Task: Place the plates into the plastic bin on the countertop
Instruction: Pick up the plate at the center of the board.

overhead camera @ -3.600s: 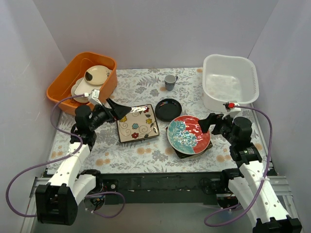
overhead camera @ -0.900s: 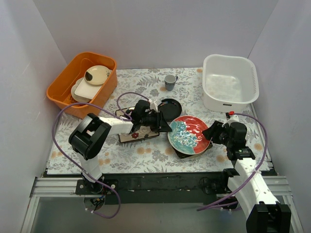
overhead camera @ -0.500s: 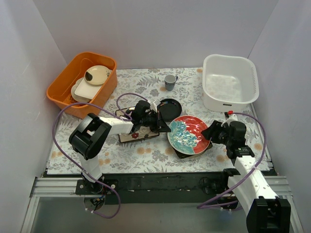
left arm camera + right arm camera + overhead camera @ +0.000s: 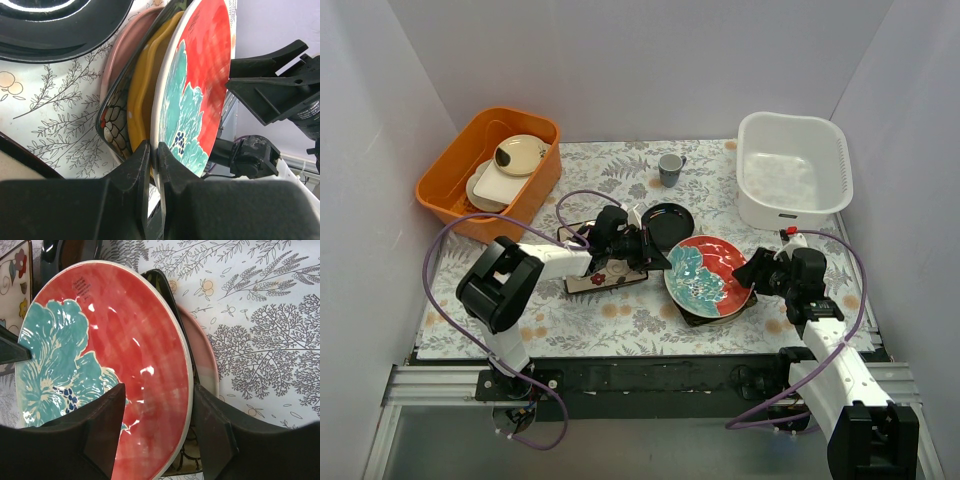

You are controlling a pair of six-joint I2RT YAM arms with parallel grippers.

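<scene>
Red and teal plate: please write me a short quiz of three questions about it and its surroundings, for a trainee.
1. True or false: the white bin holds a plate.
2. What lies directly under the red-teal plate? A) yellow plate B) grey-blue cup C) orange tub
3. Which end effector stands open, the left end effector or the right end effector?
Key: 1 false; 2 A; 3 the right.

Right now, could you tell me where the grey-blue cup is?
In the top view, the cup stands far centre, just beyond the small black plate.
</scene>
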